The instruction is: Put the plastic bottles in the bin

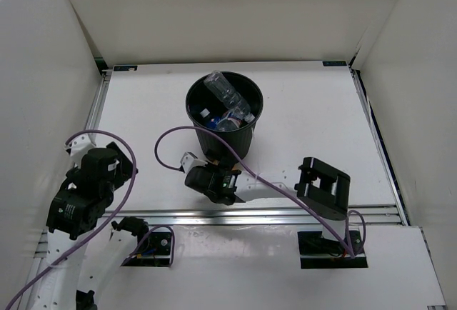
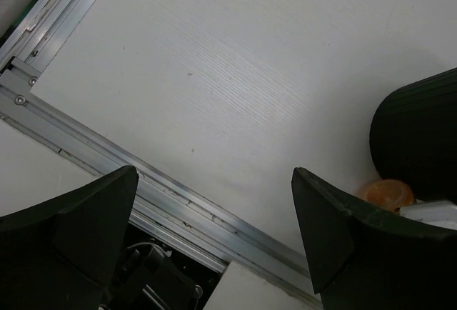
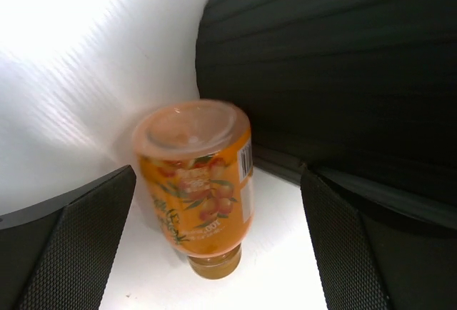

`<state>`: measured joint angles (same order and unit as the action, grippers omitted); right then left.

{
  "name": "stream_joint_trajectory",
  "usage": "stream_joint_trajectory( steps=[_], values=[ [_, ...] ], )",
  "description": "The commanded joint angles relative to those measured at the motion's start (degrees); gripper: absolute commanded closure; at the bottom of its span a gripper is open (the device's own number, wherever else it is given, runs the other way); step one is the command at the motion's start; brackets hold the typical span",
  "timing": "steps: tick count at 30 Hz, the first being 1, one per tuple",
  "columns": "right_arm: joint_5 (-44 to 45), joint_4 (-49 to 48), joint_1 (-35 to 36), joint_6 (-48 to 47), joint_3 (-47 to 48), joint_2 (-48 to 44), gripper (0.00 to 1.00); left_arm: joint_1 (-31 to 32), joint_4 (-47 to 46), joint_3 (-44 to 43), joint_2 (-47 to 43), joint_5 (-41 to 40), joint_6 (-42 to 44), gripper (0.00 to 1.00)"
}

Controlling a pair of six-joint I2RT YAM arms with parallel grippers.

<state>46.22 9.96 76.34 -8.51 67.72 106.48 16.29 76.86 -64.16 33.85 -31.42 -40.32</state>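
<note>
The black bin (image 1: 223, 113) stands mid-table with a clear bottle (image 1: 230, 96) leaning inside it and other bottles, one with blue (image 1: 213, 119), at its bottom. The short orange bottle (image 3: 200, 181) lies on the table against the bin's wall (image 3: 335, 74), base end toward the camera. My right gripper (image 3: 218, 173) is open, with a finger on either side of the orange bottle and gaps on both sides; in the top view it (image 1: 202, 167) is low at the bin's near side. My left gripper (image 2: 214, 174) is open and empty at the left (image 1: 114, 163); its view shows the bin (image 2: 421, 131) and orange bottle (image 2: 385, 194).
An aluminium rail (image 1: 285, 213) runs along the table's near edge and also shows in the left wrist view (image 2: 143, 174). White walls enclose the table on three sides. A purple cable (image 1: 178, 133) loops beside the bin.
</note>
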Motion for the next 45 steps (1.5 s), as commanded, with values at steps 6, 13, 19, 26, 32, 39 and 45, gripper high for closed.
stream_joint_trajectory(
  steps=[6, 13, 19, 26, 32, 39, 45],
  values=[
    [-2.00, 10.79, -2.68, 12.55, 3.20, 2.33, 0.02, -0.21, 1.54, 1.23, -1.33, 0.57, -0.64, 0.00],
    [-7.27, 15.52, -2.68, 16.16, 3.81, 2.86, 0.30, -0.21, 1.54, 1.23, -1.33, 0.04, -0.64, 0.00],
    [-16.92, 19.39, -2.68, 17.30, 6.71, 1.64, 0.69, -0.21, 2.07, 1.23, -1.33, -0.48, -1.87, 0.00],
    [-27.13, 27.91, -1.90, 19.41, 14.53, -3.99, 0.93, -0.21, 2.59, 1.23, -1.33, -1.63, -3.54, 0.00],
    [-28.90, 33.27, 1.62, 20.03, 23.31, -8.91, 0.99, -0.21, 2.59, 1.23, -1.33, -2.68, -4.68, 0.00],
    [-20.20, 39.17, -2.32, 22.31, 42.73, -15.15, 0.99, -0.21, 2.59, 1.23, -0.80, -3.21, -5.74, 0.00],
    [-25.81, 37.69, -16.47, 18.89, 50.83, -14.46, 0.93, -0.21, 0.93, 3.95, -0.80, -3.21, -5.74, 0.00]
  ],
)
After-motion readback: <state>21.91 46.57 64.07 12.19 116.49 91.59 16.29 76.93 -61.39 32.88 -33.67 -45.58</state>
